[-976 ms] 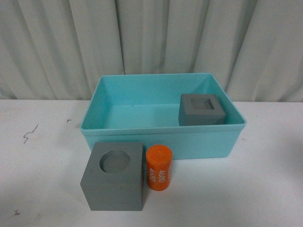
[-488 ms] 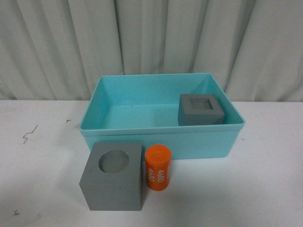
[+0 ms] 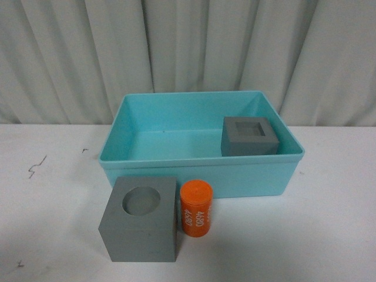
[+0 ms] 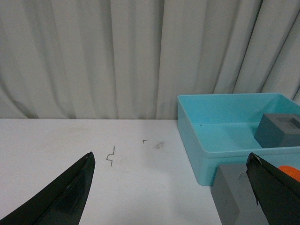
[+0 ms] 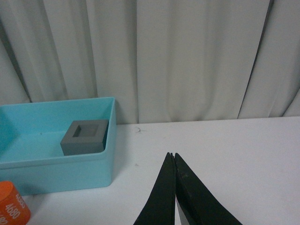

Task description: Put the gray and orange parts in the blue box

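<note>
The blue box (image 3: pixel 194 173) stands on the white table. A gray cube with a square recess (image 3: pixel 249 136) sits inside it at the right; it also shows in the left wrist view (image 4: pixel 280 130) and the right wrist view (image 5: pixel 85 136). A gray cube with a round recess (image 3: pixel 141 218) stands in front of the box, with the orange cylinder printed "4680" (image 3: pixel 195 208) touching its right side. Neither gripper shows in the front view. My left gripper (image 4: pixel 171 161) is open and empty, above the table left of the cube (image 4: pixel 234 194). My right gripper (image 5: pixel 171 155) is shut and empty, right of the box (image 5: pixel 70 176).
A white curtain (image 3: pixel 188 53) hangs behind the table. Small dark marks (image 3: pixel 36 166) lie on the table left of the box. The table's surface (image 3: pixel 329 235) stretches right of the box.
The round-recess cube and the orange cylinder sit at the same place in the front view as before. My right gripper has shut and moved sideways and slightly down.
</note>
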